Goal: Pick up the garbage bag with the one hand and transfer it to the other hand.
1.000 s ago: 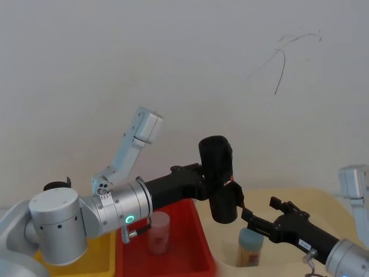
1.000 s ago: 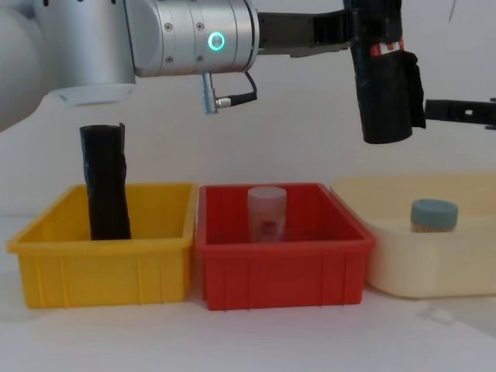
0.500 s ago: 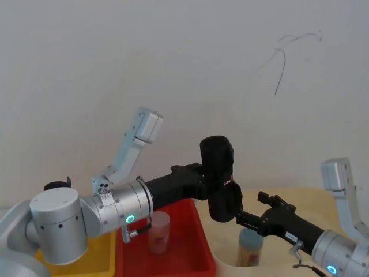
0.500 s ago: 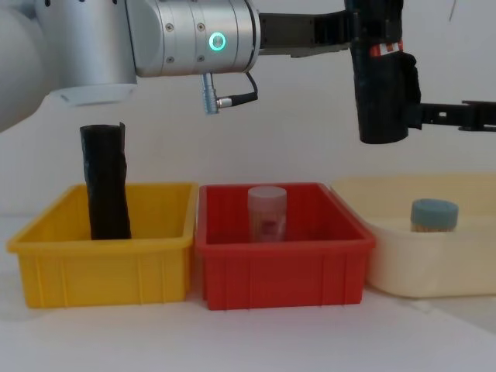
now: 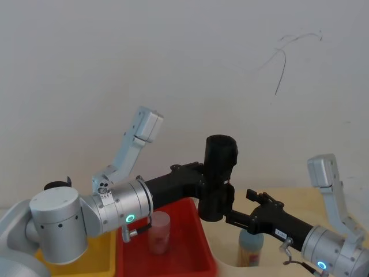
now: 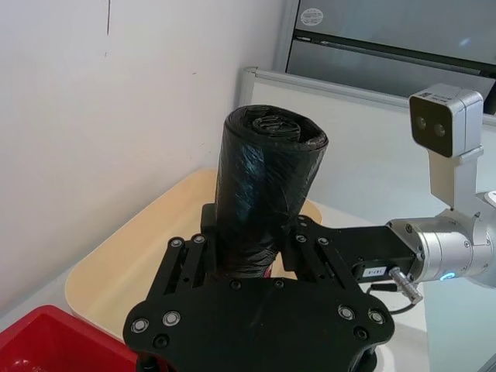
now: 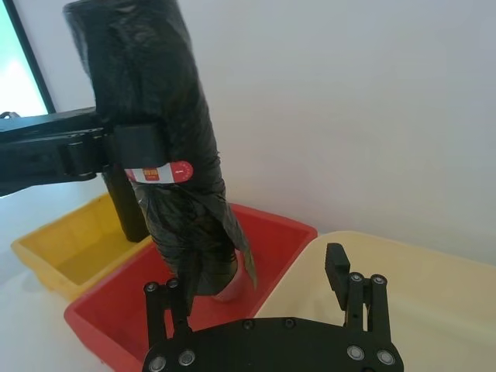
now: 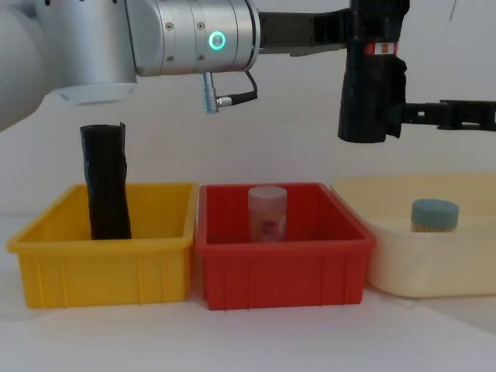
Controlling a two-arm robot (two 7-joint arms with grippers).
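The garbage bag (image 8: 370, 85), a thick black roll with a red-and-white band, hangs in the air above the red bin (image 8: 283, 271). My left gripper (image 8: 370, 27) is shut on its upper part, just above the band (image 7: 159, 172). The roll leans, its lower end toward my left. My right gripper (image 8: 404, 113) reaches in from the right at the level of the roll's lower end. Its fingers stand wide open in the right wrist view (image 7: 256, 275), and one finger (image 7: 177, 298) is right by the bag (image 7: 155, 116). The bag (image 5: 219, 173) also stands between both arms in the head view.
A yellow bin (image 8: 101, 271) on the left holds a thinner black roll (image 8: 105, 182). The red bin holds a translucent jar (image 8: 267, 213). A cream tray (image 8: 418, 271) on the right holds a blue-lidded jar (image 8: 434, 215). A white wall stands close behind.
My right gripper has moved left up to the bag's lower end. The bag's lower end has swung toward my left, so the roll now leans. The left arm holds still.
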